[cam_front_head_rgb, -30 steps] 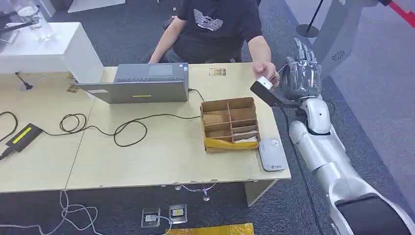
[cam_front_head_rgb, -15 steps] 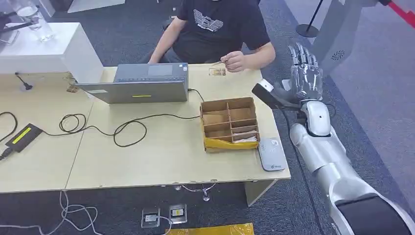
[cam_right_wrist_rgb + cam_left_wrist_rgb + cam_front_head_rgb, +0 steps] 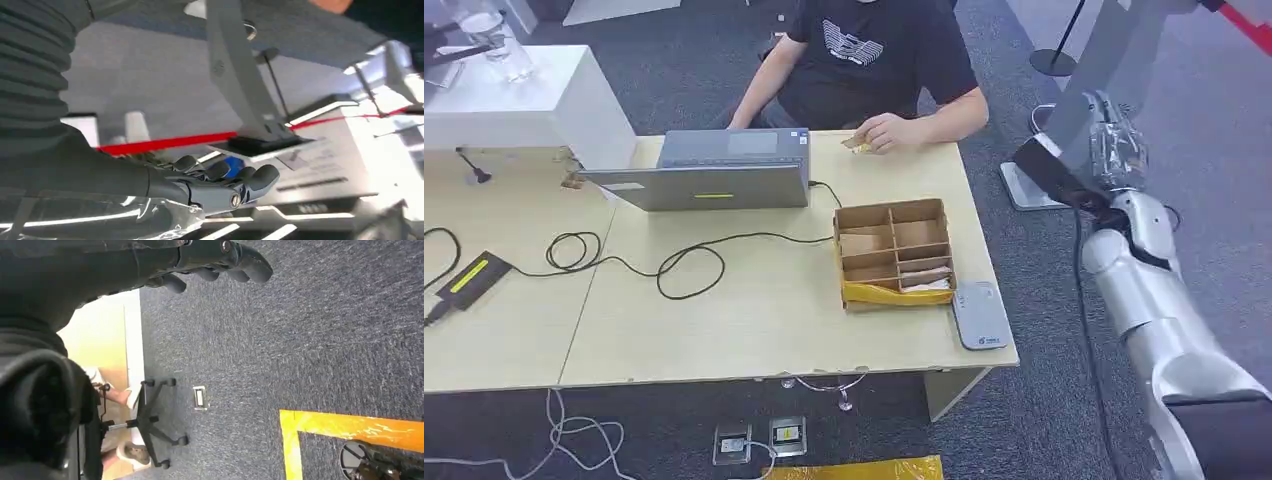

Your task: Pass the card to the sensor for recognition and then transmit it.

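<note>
1. The card [image 3: 858, 144] looks to be the small yellowish piece on the far edge of the table [image 3: 724, 320], under the seated person's hand [image 3: 886, 131]; it is too small to be sure.
2. The robot's right hand [image 3: 1110, 150] is raised beside the table's right end, well apart from that piece. In the right wrist view its fingers [image 3: 220, 175] are open and I see no card between them.
3. The left hand [image 3: 215, 262] hangs over the carpet, fingers open, holding nothing.
4. By my reckoning the handover is done: the card sits with the person and not with the robot. Whether it passed over the sensor [image 3: 980, 315], the flat grey pad at the table's near right corner, the pictures cannot say. What seems left is for the arm to come down to rest.
5. The cardboard divider box [image 3: 892, 252] stands just beside the sensor. Most of its compartments look bare; the near ones hold some pale flat items I can't make out, and a yellow bag [image 3: 894, 293] wraps its near side.
6. A laptop [image 3: 714, 170] and loose black cables [image 3: 674, 265] lie further left.
</note>
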Controlling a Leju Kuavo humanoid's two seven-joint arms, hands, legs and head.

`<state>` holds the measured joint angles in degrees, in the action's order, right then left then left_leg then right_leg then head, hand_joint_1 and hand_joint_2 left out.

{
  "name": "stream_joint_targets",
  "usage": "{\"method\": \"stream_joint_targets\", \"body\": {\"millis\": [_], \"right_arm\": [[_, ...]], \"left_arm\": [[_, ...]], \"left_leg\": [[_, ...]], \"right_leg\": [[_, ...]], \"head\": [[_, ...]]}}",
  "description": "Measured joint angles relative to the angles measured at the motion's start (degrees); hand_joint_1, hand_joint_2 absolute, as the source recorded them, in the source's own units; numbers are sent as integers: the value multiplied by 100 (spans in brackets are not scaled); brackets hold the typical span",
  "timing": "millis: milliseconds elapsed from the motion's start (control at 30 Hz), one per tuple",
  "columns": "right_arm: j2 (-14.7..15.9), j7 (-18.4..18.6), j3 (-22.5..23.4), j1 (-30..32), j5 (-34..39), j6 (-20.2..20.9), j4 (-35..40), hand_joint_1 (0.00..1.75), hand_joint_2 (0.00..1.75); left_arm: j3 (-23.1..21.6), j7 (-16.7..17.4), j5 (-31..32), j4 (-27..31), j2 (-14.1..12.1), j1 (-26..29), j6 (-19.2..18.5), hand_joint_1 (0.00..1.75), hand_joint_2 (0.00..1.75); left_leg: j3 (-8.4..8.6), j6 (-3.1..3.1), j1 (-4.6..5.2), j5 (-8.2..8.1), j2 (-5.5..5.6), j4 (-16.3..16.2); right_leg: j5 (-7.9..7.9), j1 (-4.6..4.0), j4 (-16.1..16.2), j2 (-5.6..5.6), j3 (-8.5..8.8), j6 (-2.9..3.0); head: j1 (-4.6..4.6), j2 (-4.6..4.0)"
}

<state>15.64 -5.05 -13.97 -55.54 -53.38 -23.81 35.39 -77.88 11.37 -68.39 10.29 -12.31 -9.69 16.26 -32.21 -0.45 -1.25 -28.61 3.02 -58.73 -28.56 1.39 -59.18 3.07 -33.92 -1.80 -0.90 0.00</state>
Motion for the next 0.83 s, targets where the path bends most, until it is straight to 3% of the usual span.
{"method": "stream_joint_targets", "body": {"millis": [133,267,433,500,567,700,833], "right_arm": [[432,-101,234,-147,324,211,-309,0,175],[645,-37,391,-232,570,283,-545,0,175],[1301,574,1025,-130,1988,614,-966,0,175],[1575,769,1260,163,2332,764,-1100,0,175],[1821,715,1508,535,2506,807,-1212,0,175],[2083,910,1912,972,2761,866,-1434,0,175],[2296,1386,2652,2276,4016,787,-1680,0,175]], "left_arm": [[0,-15,-44,0,0,3,50,0,0],[0,-17,-65,0,0,-5,68,0,0],[0,-24,-212,0,15,20,181,0,0],[2,-35,-276,0,13,27,221,0,0],[2,-44,-304,0,15,34,232,0,0],[2,-105,-413,0,15,25,278,0,0],[2,-127,-501,0,39,20,251,0,0]], "left_leg": [[-9,1,0,-1,1,0],[7,0,0,-8,-15,-2],[-3,4,0,-6,25,-3],[2,9,-4,-17,18,-3],[-5,14,-2,-21,17,-2],[5,12,2,-28,-17,-2],[28,17,-32,-41,72,-1]], "right_leg": [[0,3,-1,-5,0,0],[0,2,3,18,-9,0],[-6,-1,10,-26,0,1],[-7,-4,16,-21,11,0],[-8,0,16,-19,10,-2],[-8,1,18,17,-4,-2],[-50,-37,36,-75,64,4]], "head": [[-2,0],[7,0],[-2,0],[-4,0],[0,0],[4,0],[-4,0]]}}
